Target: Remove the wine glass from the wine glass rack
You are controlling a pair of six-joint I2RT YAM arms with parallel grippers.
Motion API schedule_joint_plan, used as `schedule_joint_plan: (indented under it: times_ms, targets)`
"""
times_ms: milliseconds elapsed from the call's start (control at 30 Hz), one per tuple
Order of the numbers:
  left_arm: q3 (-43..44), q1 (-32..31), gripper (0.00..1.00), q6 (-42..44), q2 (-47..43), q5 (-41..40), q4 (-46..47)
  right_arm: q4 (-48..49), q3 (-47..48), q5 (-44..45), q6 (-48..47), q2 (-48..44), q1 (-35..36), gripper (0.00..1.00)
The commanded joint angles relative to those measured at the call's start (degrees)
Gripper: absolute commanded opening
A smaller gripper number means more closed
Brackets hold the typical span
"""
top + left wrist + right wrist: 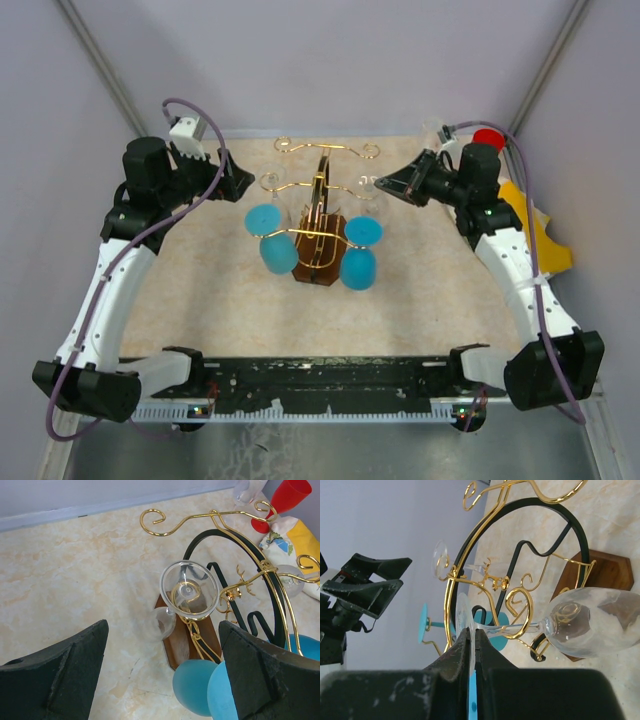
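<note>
The desk (200, 290) is a flat slab with a beige, marble-like pattern; one wine glass rack (320, 215) stands at its middle, thin gold wire arms ending in curled loops around a black metal arch, on a dark brown wooden base with angled corners; at the far right edge lies one crumpled yellow and white cloth (535, 235).

The left hand (240, 183) hangs by the rack's left side, its two dark, matte fingers spread wide with nothing between them; the right hand (471, 636) is closed, pinching the thin round foot of the clear wine glass (592, 625), which is upside down at the rack's right side, smooth bowl pointing away from the fingers; whether its stem rests on a gold arm I cannot tell.

A second clear wine glass (189, 590) hangs from a left loop; two frosted blue wine glasses (279, 253) (357, 268) hang low, one each side; one red glass (488, 138) stands by the cloth.
</note>
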Motion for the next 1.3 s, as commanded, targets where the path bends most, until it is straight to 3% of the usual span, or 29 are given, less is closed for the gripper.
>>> schedule_joint_plan:
  times_ms: [0, 200, 433, 933, 1133, 1267]
  targets:
    - [1.52, 0.31, 0.96, -0.45, -0.56, 0.08, 0.62, 4.1, 0.88, -5.05, 2.62, -0.86, 1.36, 0.0]
    - [2.09, 0.39, 0.96, -0.48, -0.45, -0.75, 0.73, 15.02, -0.76, -7.12, 8.38, 2.43, 2.48, 0.0]
    - [3.25, 0.47, 0.97, -0.12, -0.31, -1.33, 0.2, 18.33, 3.4, -4.51, 7.75, 6.93, 2.64, 0.0]
    - [6.43, 0.74, 0.98, 0.35, -0.21, -2.67, -1.55, 1.99, 26.39, 1.57, -5.82, 13.43, -2.09, 0.0]
    - [8.7, 0.95, 0.98, -2.96, 1.03, 0.4, -1.97, -6.84, 35.01, -2.44, -8.79, 12.46, -2.15, 0.0]
    - [11.22, 0.92, 0.98, -5.58, 1.82, 3.21, -2.77, -5.15, 37.84, -7.46, -6.17, 11.16, -1.93, 0.0]
